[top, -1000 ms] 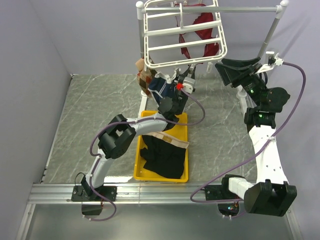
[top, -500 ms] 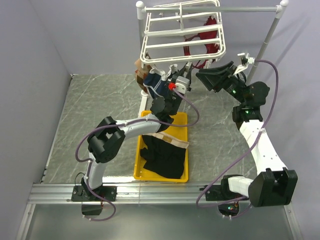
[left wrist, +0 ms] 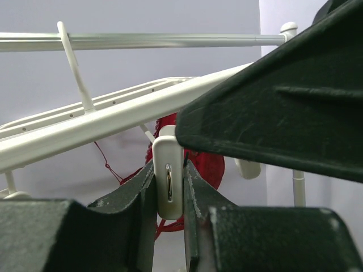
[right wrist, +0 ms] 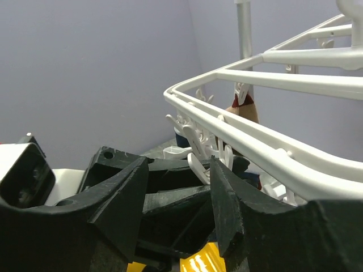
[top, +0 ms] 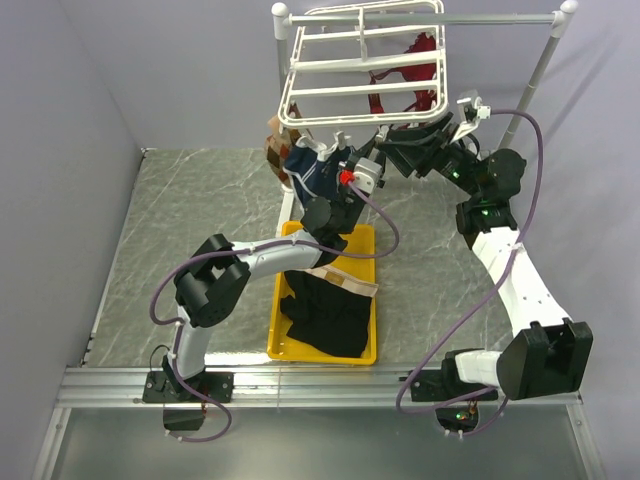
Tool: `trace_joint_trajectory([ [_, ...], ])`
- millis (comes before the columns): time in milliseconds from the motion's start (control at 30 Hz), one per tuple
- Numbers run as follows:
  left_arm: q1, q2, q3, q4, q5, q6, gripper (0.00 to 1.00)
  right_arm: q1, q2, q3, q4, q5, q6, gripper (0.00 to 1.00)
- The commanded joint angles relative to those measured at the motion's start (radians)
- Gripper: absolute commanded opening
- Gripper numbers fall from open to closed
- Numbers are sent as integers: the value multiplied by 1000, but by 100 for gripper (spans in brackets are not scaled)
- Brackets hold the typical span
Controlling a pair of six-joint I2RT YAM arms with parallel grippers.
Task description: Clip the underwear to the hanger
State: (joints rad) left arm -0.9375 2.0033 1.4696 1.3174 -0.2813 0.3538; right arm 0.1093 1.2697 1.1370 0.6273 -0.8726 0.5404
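Left wrist view: the left gripper [left wrist: 168, 192] is seen clamped on a white clip [left wrist: 164, 148] that hangs from a bar of the hanger [left wrist: 102, 130] at mid frame, with a red garment [left wrist: 211, 165] behind it. No cloth is seen in or at the clip. Right wrist view: the jaws of the right gripper [right wrist: 180, 170] are held apart at lower centre, just below the hanger's near rim, with small clips dangling between and above them. Nothing is gripped, and a strip of yellow tray [right wrist: 198, 263] shows at the bottom edge. Top external view: both grippers are gathered under the near edge of the hanger at upper centre. The underwear [top: 325, 318] lies heaped in the yellow tray at lower centre, its tan waistband uppermost, well apart from the clips. From this the task is judged to be at an early stage: a clip is taken hold of, but the underwear is yet to be lifted, brought to the clip and pinched in it.
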Motion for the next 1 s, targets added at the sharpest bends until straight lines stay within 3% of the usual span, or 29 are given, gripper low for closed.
trace_joint_trajectory([
  [0,-6,-41,4,140,30,2,8,15,14,44,22,6,-51,55],
  [233,-9,-43,1,151,44,5,8,20,25,46,-21,64,-88,55],
  [467,-9,-47,-21,155,76,8,7,30,42,53,52,67,-45,51],
  [833,-9,-49,-15,144,82,4,8,49,80,112,-55,44,-146,50],
  [967,-9,-55,-29,152,88,5,10,49,73,107,-87,79,-181,36],
])
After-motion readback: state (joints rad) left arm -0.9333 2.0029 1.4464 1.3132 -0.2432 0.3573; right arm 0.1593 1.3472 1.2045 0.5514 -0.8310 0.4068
